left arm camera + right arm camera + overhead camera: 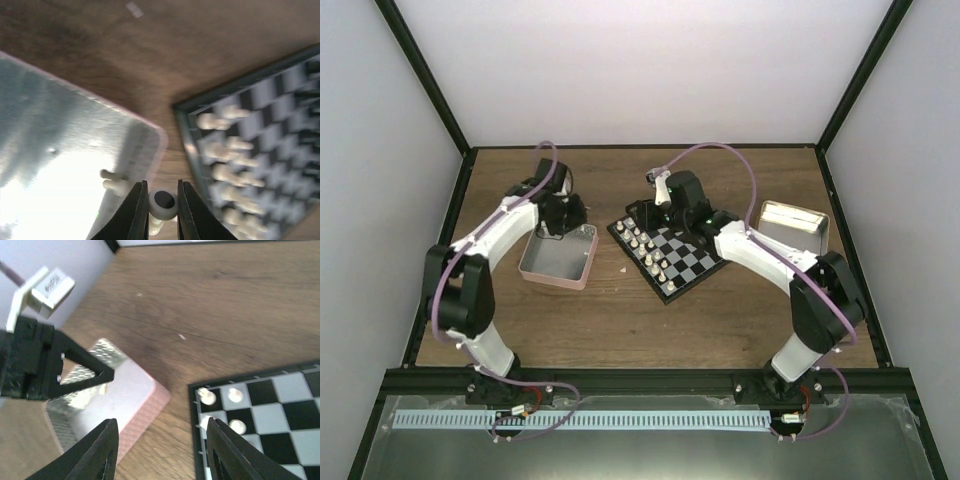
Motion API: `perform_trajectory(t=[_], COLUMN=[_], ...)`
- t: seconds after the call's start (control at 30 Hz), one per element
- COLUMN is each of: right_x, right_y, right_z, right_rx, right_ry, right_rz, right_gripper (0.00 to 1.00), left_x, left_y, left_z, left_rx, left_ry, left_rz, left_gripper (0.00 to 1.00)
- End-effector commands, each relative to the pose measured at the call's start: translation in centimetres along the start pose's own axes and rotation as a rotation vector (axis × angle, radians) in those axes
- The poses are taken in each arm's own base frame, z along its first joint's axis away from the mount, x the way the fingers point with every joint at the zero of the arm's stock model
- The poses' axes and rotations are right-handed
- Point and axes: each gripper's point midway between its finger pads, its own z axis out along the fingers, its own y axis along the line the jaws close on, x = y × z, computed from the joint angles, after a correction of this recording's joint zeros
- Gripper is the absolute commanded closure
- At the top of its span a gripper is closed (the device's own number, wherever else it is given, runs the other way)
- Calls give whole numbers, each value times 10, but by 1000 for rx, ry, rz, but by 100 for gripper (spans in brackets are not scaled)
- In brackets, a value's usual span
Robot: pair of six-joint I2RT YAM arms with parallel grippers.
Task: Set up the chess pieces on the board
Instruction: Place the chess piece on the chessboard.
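The board [688, 262] lies at mid table, with cream-white pieces [646, 250] in two rows along its left side. My left gripper [162, 210] is shut on a cream-white piece [163, 204], base towards the camera, held above the right edge of the pink tray [60, 130]. One more white piece [114, 183] lies in the tray. In the top view the left gripper [563, 226] hangs over the tray's far right corner. My right gripper [162, 455] is open and empty, above the board's far left edge. Black pieces are not clearly visible.
A tan box with a silvery inside [794, 224] stands right of the board, behind the right arm. The pink tray [558, 258] sits left of the board. Black frame rails edge the table on all sides.
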Motion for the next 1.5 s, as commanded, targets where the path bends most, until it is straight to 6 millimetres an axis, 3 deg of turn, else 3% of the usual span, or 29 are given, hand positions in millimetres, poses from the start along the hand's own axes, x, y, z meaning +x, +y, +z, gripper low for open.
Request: perform_trajectory(t=[0.0,0.23,0.5,0.8,1.03,1.23,1.47], right_x=[-26,-31,-26,-37,-37,-44,-52], right_y=[49,76,81,74,55,56,57], right_z=[-23,-39,-46,-53,-64,-64,-71], right_rx=[-254,-366,-395,-348,-280,-292,-291], right_ry=[-109,-178,-186,-234,-299,-301,-339], right_rz=[10,107,185,227,277,257,222], right_gripper=[49,43,46,59,59,71,74], left_x=[-16,-15,1,29,31,33,34], left_y=[-54,-120,-151,-172,-175,-180,-185], left_z=[-54,-103,-131,-126,-127,-131,-133], left_rx=[254,661,814,839,850,870,879], left_ry=[-59,30,127,213,221,236,255], left_rz=[-191,-531,-725,-769,-783,-786,-787], left_gripper=[92,93,93,93,94,94,94])
